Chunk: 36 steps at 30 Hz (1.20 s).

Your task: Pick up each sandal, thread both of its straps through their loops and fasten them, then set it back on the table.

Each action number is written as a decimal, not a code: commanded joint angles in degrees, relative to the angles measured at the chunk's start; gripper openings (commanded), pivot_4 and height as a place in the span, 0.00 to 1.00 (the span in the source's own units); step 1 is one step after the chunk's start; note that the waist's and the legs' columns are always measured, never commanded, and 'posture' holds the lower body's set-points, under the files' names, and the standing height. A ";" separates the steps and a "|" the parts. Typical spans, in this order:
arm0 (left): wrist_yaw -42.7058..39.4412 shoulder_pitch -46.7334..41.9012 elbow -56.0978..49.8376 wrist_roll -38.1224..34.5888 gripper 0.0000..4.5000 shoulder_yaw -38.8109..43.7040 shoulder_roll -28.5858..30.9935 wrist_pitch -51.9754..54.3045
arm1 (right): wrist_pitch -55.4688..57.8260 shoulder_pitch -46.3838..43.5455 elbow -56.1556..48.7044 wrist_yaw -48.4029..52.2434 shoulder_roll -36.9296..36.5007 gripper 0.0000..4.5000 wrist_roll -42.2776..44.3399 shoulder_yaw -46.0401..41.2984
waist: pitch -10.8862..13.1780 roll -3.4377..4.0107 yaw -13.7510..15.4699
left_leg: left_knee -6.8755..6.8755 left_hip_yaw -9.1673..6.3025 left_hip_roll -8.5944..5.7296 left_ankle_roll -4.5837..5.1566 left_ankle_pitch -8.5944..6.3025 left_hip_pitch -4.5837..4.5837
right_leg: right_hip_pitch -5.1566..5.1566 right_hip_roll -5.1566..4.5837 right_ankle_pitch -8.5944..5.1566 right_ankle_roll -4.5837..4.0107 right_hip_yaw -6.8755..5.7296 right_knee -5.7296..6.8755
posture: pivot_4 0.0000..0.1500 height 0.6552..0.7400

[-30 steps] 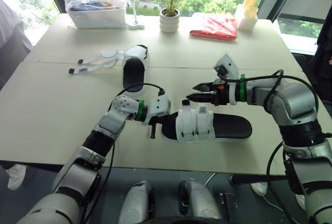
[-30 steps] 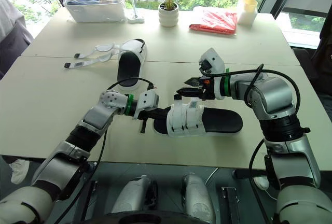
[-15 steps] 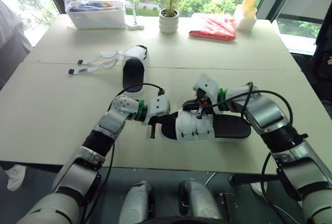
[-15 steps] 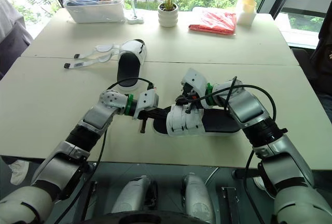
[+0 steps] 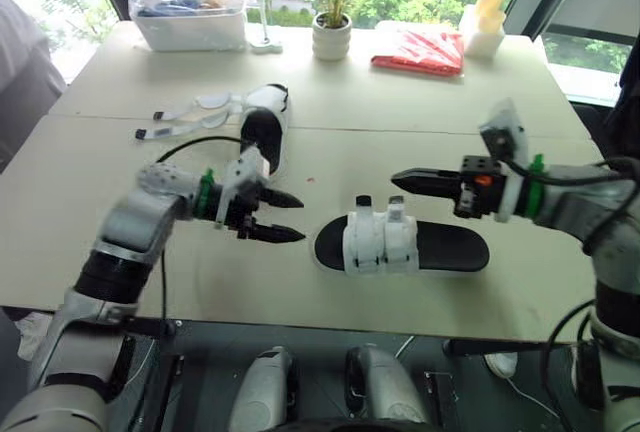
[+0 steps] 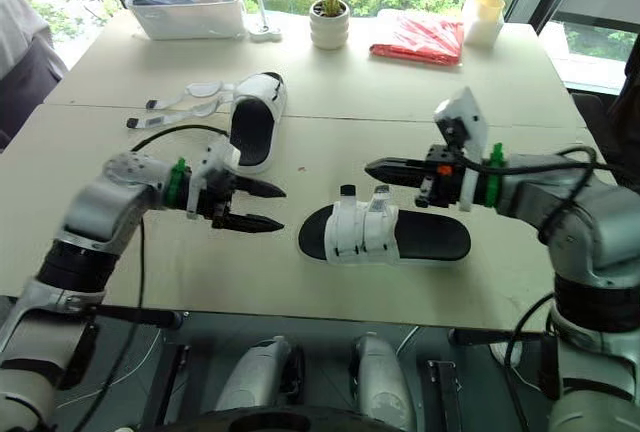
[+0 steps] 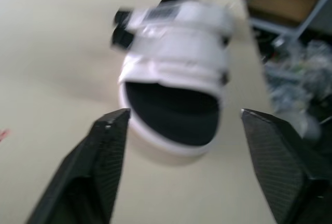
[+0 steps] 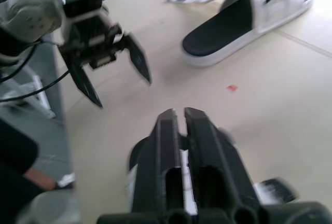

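A black-soled sandal [image 5: 440,246] lies on the table [image 5: 90,202] near its front edge, both white straps [image 5: 380,240] closed across it. My left gripper [image 5: 298,218] hovers just left of its toe, open and empty; the left wrist view looks between the fingers [image 7: 104,167] at that sandal [image 7: 174,94]. My right gripper [image 5: 397,180] hangs above and behind the straps, shut and empty, as the right wrist view [image 8: 176,114] shows. A second sandal [image 5: 262,127] lies farther back, its straps [image 5: 190,117] loose and spread to the left.
Along the far edge stand a clear plastic bin [image 5: 190,22], a potted plant [image 5: 330,37], a red packet [image 5: 420,52] and a stack of cups [image 5: 483,27]. A person's sleeve [image 5: 20,72] shows at the left edge.
My left gripper has let go of the near sandal's toe, drawn back left and opened. My right gripper has lifted off the straps and pulled away to the right. The view has shifted a little.
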 commanded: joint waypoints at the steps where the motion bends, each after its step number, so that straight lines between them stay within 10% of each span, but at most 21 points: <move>1: -1.63 -1.28 -4.21 -7.05 1.00 5.86 4.53 5.91 | -3.33 11.82 -1.78 2.38 -2.08 0.48 -0.05 -5.44 | 0.01 0.03 -0.24 | -0.01 0.00 0.00 0.01 -0.01 -0.03 | 0.00 0.00 0.00 0.00 0.00 -0.05 | 1.00 0.81; 6: 0.31 -1.67 -4.68 -7.46 1.00 5.56 4.83 5.77 | -11.48 16.70 2.37 1.36 -1.43 0.99 -5.30 0.72 | 0.04 0.05 -0.52 | 0.08 0.18 -0.01 0.00 0.03 0.15 | 0.10 0.00 -0.03 -0.03 0.05 0.02 | 1.00 0.81; 17: 0.78 -2.24 -4.47 -6.02 1.00 2.78 4.28 2.84 | -16.84 7.15 9.70 -4.27 9.24 0.99 -8.67 16.88 | 0.16 0.03 -0.20 | 0.03 0.21 0.01 -0.04 0.06 0.62 | 0.49 0.10 -0.05 -0.02 0.05 0.07 | 1.00 0.81; 20: 0.54 -2.05 -4.36 -5.37 1.00 2.38 4.30 1.85 | -18.17 7.53 9.93 -4.83 10.53 0.81 -8.59 17.41 | 0.16 0.02 -0.13 | 0.05 0.21 0.00 -0.04 0.06 0.62 | 0.51 0.10 -0.05 -0.02 0.05 0.07 | 1.00 0.81; 27: 0.99 -2.65 -2.42 -4.11 1.00 1.57 3.84 -0.63 | -14.60 8.00 6.02 -4.99 11.30 0.06 -0.80 15.18 | 0.17 0.03 -0.27 | 0.04 0.20 0.01 -0.04 0.06 0.64 | 0.52 0.10 -0.04 0.00 0.05 0.07 | 1.00 0.81; 36: 4.77 -4.21 -0.60 -3.39 1.00 2.24 0.74 -1.39 | -14.76 -5.98 12.03 -35.25 24.44 0.03 4.61 0.60 | 0.20 0.11 -0.39 | 0.06 0.21 0.01 -0.10 0.10 0.67 | 0.50 0.10 -0.03 0.00 0.10 0.13 | 1.00 0.81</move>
